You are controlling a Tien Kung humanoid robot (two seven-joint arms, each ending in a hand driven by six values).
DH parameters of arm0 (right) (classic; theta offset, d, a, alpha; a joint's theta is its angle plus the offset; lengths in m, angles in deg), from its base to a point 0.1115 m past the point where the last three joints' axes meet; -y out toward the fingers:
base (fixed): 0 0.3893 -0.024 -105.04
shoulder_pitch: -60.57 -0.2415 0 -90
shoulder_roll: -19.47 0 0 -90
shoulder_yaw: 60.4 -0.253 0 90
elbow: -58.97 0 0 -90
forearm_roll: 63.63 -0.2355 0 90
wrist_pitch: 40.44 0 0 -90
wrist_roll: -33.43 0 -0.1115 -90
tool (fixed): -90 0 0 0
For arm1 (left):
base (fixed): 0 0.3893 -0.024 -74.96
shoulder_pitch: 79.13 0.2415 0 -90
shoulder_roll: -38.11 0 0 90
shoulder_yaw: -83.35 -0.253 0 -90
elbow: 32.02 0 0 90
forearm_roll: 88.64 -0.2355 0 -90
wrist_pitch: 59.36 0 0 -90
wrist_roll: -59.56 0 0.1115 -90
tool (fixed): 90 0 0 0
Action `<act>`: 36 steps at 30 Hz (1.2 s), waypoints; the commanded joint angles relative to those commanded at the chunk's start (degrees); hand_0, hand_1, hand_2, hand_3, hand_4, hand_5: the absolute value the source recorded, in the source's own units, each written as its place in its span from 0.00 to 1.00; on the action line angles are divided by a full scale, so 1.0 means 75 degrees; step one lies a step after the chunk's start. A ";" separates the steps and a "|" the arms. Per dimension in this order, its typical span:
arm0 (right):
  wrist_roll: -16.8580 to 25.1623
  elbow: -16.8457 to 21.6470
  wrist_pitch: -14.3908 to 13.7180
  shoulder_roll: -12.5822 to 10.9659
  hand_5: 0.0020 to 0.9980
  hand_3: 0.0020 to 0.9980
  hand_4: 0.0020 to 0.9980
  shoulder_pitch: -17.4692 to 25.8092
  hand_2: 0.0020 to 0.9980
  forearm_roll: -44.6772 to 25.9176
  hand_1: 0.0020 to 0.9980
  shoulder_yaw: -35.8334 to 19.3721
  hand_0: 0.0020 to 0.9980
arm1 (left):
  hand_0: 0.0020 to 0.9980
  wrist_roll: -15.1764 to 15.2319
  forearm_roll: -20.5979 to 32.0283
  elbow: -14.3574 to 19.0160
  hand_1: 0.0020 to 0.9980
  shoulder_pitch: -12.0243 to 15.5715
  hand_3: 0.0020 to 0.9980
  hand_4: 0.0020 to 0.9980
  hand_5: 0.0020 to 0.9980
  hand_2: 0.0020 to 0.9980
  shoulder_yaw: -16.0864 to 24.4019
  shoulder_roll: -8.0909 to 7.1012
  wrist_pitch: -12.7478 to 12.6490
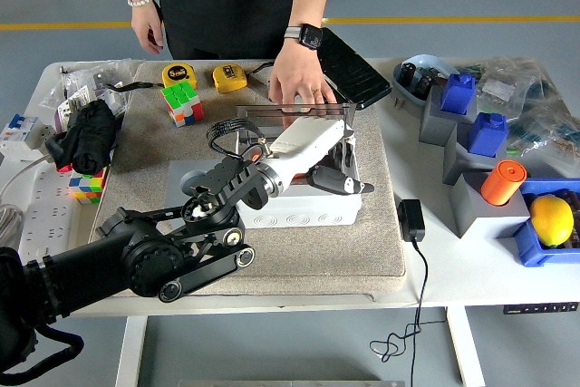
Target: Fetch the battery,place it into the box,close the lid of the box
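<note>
A white box [304, 212] stands on the grey mat [308, 256] at the table's middle. Its clear lid [292, 117] is upright at the back, and a person's hand [299, 86] rests on the lid's top edge. My left hand [339, 180], on a white forearm [304, 144], reaches from the lower left and hangs over the box's open top, toward its right side. The hand and forearm hide the box's inside, so no battery shows now. I cannot make out whether the hand holds anything.
On the mat's far side are a Rubik's cube [181, 101], two yellow tape measures [228, 77] and a black phone [353, 68]. A black adapter [410, 220] lies right of the mat. Grey and blue bins, an orange cylinder [503, 181] and a lemon [551, 219] fill the right.
</note>
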 joint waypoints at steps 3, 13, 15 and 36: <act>0.0003 0.0001 -0.0004 0.0000 0.45 0.52 0.92 -0.0005 0.57 0.0006 0.58 -0.0021 0.60 | 0.25 -0.0003 0.0004 0.0082 0.43 0.0029 0.34 1.00 0.52 0.33 0.0063 -0.0021 0.0005; 0.0004 -0.0005 -0.0003 0.0011 0.45 0.52 0.92 0.0010 0.57 0.0011 0.58 -0.0060 0.60 | 0.24 0.0503 0.0274 0.1014 0.42 0.0366 0.34 1.00 0.53 0.33 0.0678 -0.0327 -0.0305; 0.0005 -0.0003 -0.0001 0.0015 0.44 0.52 0.92 0.0014 0.57 0.0013 0.58 -0.0066 0.60 | 0.24 0.0767 0.0434 0.1190 0.38 0.0441 0.34 1.00 0.56 0.34 0.0849 -0.0389 -0.0490; 0.0007 0.0007 0.0007 0.0016 0.44 0.52 0.92 0.0031 0.57 0.0000 0.58 -0.0070 0.60 | 0.69 0.0669 0.0179 0.1133 0.67 0.0723 0.66 1.00 0.64 0.62 0.2205 -0.0875 -0.0494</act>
